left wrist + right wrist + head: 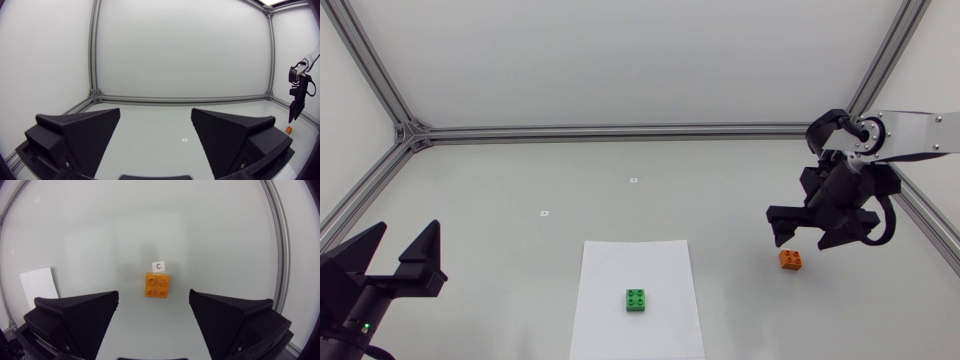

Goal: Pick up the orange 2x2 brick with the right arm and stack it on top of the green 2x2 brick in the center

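Note:
The orange 2x2 brick (792,260) lies on the table to the right of the white sheet (638,262); the right wrist view shows the orange brick (157,285) below and just ahead of the gap between my fingers. My right gripper (816,230) hovers open above it, fingers spread wide with nothing between them. The green 2x2 brick (637,300) sits on the white sheet near the table's front centre. My left gripper (402,252) stands open at the near left, far from both bricks. From the left wrist view the orange brick (288,129) is a small dot far off under my right arm (298,95).
A small label tag (158,266) lies just beyond the orange brick. Two tiny markers (634,181) (545,213) lie on the table behind the sheet. An aluminium frame (610,130) borders the table at the back and sides.

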